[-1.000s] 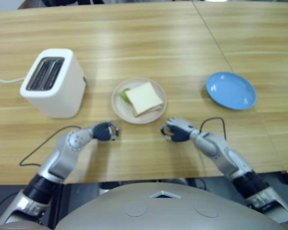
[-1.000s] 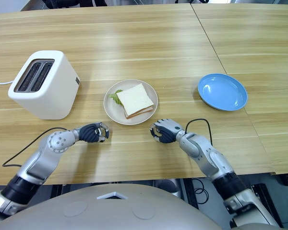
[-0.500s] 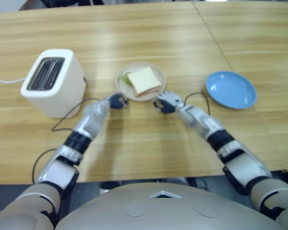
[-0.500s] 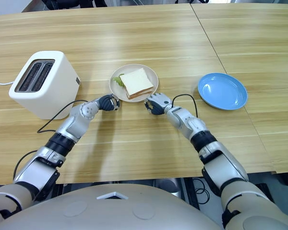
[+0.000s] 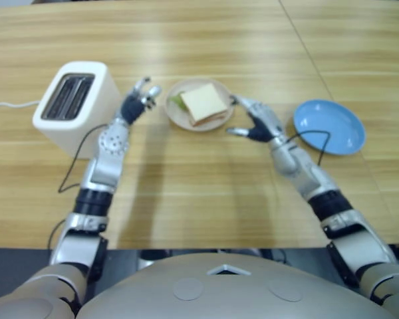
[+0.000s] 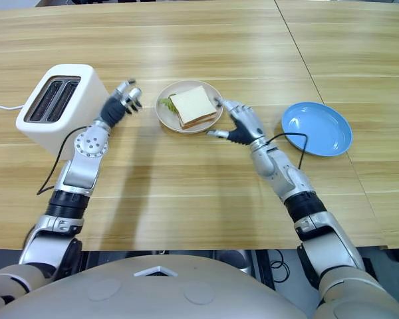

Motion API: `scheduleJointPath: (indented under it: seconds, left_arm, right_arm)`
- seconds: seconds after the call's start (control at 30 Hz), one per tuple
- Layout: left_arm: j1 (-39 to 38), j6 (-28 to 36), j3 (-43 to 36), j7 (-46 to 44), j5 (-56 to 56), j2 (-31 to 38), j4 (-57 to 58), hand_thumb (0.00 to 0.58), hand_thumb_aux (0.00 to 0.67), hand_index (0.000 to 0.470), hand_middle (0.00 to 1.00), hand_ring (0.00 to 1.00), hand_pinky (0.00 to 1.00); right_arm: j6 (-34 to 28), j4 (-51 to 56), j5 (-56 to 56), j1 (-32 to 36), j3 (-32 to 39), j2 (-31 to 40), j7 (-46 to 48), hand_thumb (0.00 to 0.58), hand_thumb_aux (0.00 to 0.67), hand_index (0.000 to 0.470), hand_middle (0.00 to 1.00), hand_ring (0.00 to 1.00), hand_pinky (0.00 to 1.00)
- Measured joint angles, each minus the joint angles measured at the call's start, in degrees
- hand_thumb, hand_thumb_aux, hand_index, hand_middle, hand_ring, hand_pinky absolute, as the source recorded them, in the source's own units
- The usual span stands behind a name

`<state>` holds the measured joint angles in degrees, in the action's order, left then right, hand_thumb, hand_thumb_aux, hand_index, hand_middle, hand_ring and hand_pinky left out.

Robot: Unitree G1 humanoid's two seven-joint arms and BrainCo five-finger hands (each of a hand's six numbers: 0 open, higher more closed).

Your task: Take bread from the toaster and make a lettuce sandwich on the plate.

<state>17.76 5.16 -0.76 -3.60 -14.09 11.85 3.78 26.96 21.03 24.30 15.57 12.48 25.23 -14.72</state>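
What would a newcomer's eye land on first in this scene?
The sandwich, with lettuce peeking out on its left, sits on a beige plate mid-table. The robot's left hand and right hand flank it, both open and holding nothing. A white toaster stands at the left and a blue plate lies at the right.
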Motion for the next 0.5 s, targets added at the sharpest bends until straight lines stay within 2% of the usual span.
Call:
scheduleJointPath:
  seconds: [0.13, 0.23, 0.33, 0.5]
  left_arm:
    - [0.21, -6.24, 2.08, 3.08, 5.35, -5.36, 2.72, 0.000, 0.000, 0.000, 0.00, 0.00, 0.00]
    - [1.23, -10.26, 3.65, 5.08, 7.42, -6.91, 7.36, 0.000, 0.000, 0.000, 0.00, 0.00, 0.00]
    - [2.25, -13.39, 4.36, 5.14, 9.25, -7.42, 11.29, 0.000, 0.000, 0.000, 0.00, 0.00, 0.00]
    - [3.24, -14.77, 4.41, 3.48, 10.58, -7.42, 15.42, 0.000, 0.000, 0.000, 0.00, 0.00, 0.00]
  right_arm:
    - [-0.64, -3.07, -19.73, -2.05, -6.69, -7.40, 8.90, 0.000, 0.000, 0.000, 0.00, 0.00, 0.00]
    - [-2.45, -3.07, -29.43, -2.13, -10.30, -10.77, 14.99, 0.000, 0.000, 0.000, 0.00, 0.00, 0.00]
    - [-3.84, -1.80, -33.83, -1.83, -13.10, -12.74, 18.12, 0.000, 0.000, 0.000, 0.00, 0.00, 0.00]
    - [-4.84, -0.77, -35.26, -1.77, -14.84, -13.73, 21.02, 0.000, 0.000, 0.000, 0.00, 0.00, 0.00]
